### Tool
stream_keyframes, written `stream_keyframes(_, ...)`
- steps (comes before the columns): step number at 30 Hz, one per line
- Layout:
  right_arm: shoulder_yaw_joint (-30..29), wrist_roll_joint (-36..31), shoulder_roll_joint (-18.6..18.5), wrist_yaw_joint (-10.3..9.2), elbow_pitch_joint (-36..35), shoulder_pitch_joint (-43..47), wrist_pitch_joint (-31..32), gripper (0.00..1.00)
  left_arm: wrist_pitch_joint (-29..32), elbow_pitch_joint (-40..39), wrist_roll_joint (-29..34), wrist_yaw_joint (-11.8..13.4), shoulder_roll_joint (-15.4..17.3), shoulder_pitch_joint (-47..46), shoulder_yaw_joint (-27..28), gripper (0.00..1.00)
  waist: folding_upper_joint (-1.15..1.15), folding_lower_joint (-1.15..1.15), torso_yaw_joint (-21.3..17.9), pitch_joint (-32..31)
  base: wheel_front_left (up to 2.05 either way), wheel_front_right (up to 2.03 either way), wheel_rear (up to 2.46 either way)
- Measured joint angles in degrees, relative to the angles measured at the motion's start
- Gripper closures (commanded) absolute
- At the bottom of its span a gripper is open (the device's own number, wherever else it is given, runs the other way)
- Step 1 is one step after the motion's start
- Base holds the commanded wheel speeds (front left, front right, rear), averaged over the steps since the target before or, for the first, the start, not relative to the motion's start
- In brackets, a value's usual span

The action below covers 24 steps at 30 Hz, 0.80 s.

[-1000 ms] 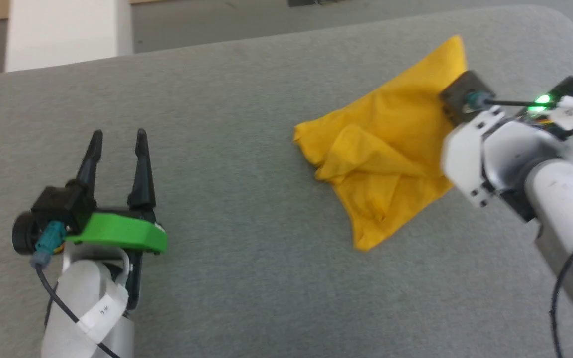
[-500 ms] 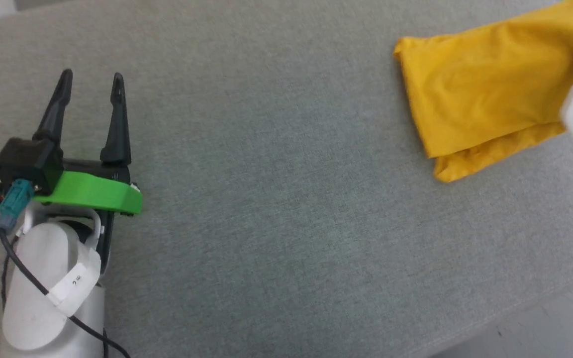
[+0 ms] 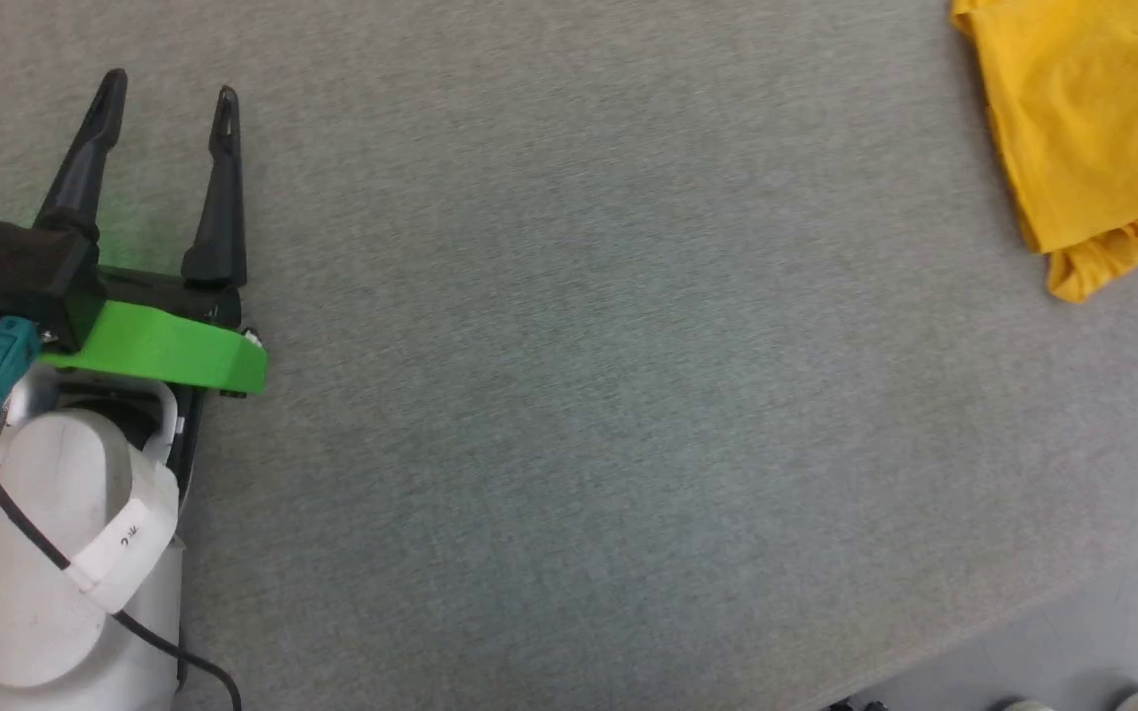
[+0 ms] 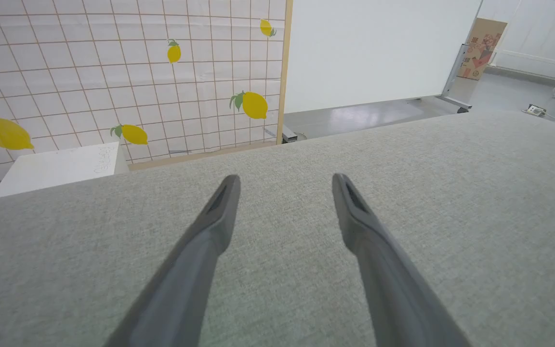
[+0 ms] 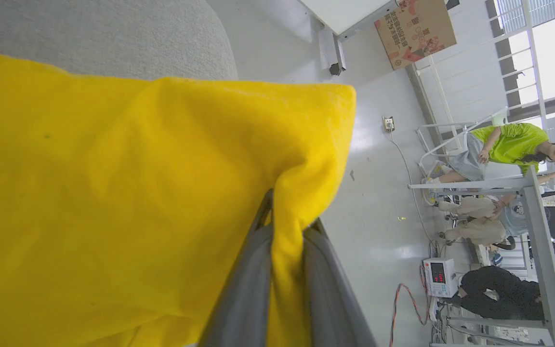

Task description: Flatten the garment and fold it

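Grey woven fabric covers the broad surface [image 3: 569,395] the robot leans over, and a glossy workshop floor shows beyond its rounded edge. One garment [image 3: 1083,128] lies on it, plain mustard yellow on the side showing and doubled over on itself. It sits well off to the right of the left gripper [image 3: 171,84] and a little ahead of its fingertips. Its far part runs out of the head view, so I cannot tell its long axis. Two grippers are at work. The right gripper [image 5: 288,231] has the cloth, its two dark fingers [image 5: 248,289] clenched on a raised fold that drapes away to that gripper's left. The left gripper hovers over bare grey fabric, fingers spread, grasping nothing, so the next tug looks like the right arm's.
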Motion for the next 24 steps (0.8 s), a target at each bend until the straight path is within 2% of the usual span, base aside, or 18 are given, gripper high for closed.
stream_keyframes(6,-5.1,-4.4,2.0,0.0,1.3,-0.2,-1.6,1.0,0.4,-0.2,0.0,0.0,0.3,0.0,-0.2,0.0,0.0,0.0,1.7,0.6,0.0,0.0,0.0)
stream_keyframes(7,-5.9,-5.3,2.4,0.0,1.4,-0.2,-1.6,0.63,0.4,0.0,0.0,0.0,0.3,0.0,-0.2,0.0,0.0,0.0,1.8,0.5,0.0,0.0,0.0)
stream_keyframes(9,-7.6,-6.8,3.3,0.0,1.5,-0.2,-1.5,0.0,0.1,0.5,-0.1,0.1,0.3,0.0,-0.2,0.0,0.0,0.0,2.0,-0.1,0.0,0.0,0.0)
stream_keyframes(16,-11.8,-10.1,4.8,0.0,0.3,2.9,-3.0,0.0,-3.4,4.9,-1.8,0.3,-1.3,1.9,-0.7,0.0,0.0,0.0,2.7,-4.2,0.0,0.0,0.0)
stream_keyframes(20,-13.0,-8.4,6.6,0.0,-1.5,7.0,-5.3,0.0,-5.4,8.4,-2.5,0.6,-2.8,4.5,-1.3,0.0,0.0,0.0,3.4,-8.0,0.0,0.0,0.0)
stream_keyframes(24,-12.9,-2.9,8.3,0.0,-4.9,12.2,-8.9,0.0,-6.8,11.4,-3.3,0.7,-4.2,7.0,-1.6,0.0,0.0,-0.01,4.4,-12.1,0.0,0.0,0.0)
